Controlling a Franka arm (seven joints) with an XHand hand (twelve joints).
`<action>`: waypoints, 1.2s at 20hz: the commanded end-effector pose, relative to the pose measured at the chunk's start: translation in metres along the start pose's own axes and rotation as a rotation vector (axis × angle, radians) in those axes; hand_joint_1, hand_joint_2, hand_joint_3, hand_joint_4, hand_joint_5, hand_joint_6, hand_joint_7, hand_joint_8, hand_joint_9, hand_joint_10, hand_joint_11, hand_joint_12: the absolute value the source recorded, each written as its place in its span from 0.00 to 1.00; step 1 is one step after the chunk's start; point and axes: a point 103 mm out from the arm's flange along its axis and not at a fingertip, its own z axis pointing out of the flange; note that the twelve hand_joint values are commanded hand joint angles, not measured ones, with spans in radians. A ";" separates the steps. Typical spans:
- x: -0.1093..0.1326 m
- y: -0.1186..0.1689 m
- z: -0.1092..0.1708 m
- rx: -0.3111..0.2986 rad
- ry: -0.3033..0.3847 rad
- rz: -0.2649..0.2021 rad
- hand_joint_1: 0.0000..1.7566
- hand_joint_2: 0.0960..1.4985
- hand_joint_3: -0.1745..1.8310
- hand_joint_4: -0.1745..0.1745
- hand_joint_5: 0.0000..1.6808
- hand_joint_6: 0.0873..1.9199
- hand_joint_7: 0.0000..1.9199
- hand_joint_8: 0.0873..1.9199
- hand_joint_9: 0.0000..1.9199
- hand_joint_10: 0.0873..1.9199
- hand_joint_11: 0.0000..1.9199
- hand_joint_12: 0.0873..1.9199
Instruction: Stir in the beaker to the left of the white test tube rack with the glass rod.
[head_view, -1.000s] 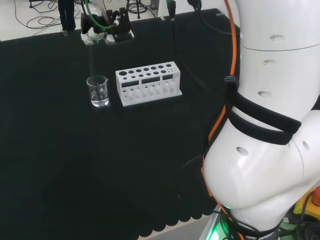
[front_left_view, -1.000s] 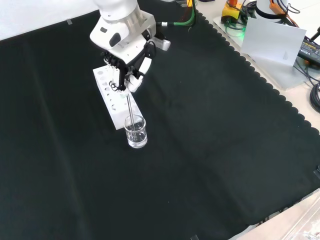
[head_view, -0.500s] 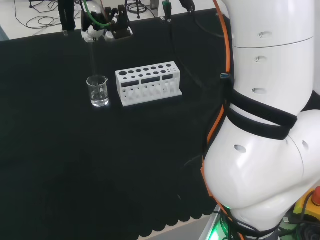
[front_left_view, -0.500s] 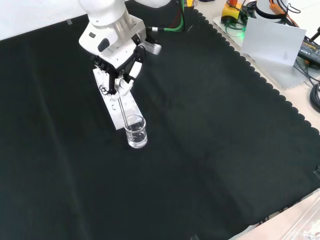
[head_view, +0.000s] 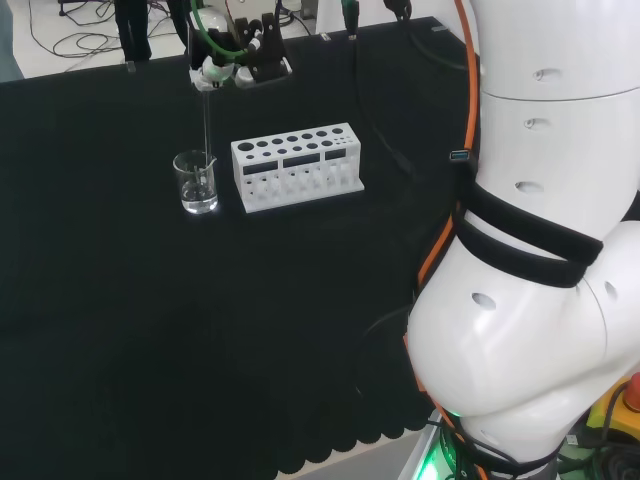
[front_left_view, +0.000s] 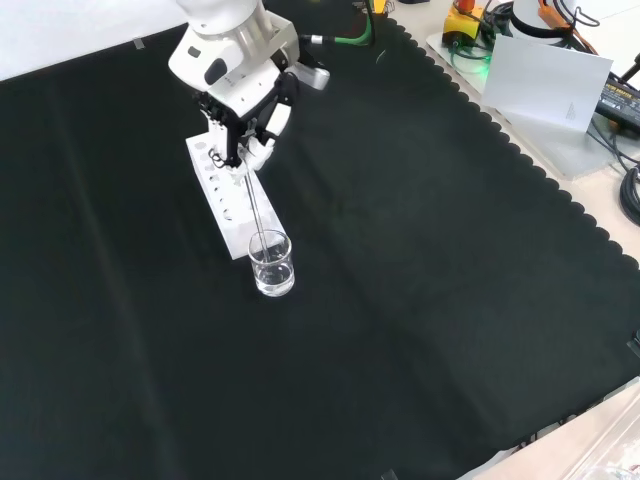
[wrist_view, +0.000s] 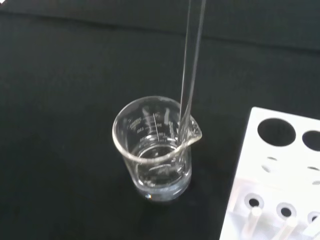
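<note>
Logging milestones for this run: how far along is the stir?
Done: the hand has its fingers curled round the glass rod, and the rod's lower end is inside the beaker beside the white test tube rack. In hand: stirring; the wrist view shows the rod at the rim near the spout, clear liquid at the bottom. Left: finish stirring, lift the rod out.

Test tube rack crowds beaker; elsewhere open cloth.
</note>
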 end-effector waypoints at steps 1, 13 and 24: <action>0.019 -0.001 0.003 -0.003 0.006 -0.037 0.74 0.74 0.00 0.00 0.69 0.19 0.59 0.55 0.87 0.46 0.90 0.36; 0.043 0.028 0.005 0.006 0.015 -0.068 0.74 0.74 0.00 0.00 0.69 0.19 0.59 0.55 0.87 0.46 0.90 0.37; 0.006 0.009 0.005 0.017 0.018 -0.006 0.74 0.74 0.00 0.00 0.69 0.20 0.59 0.56 0.87 0.46 0.90 0.37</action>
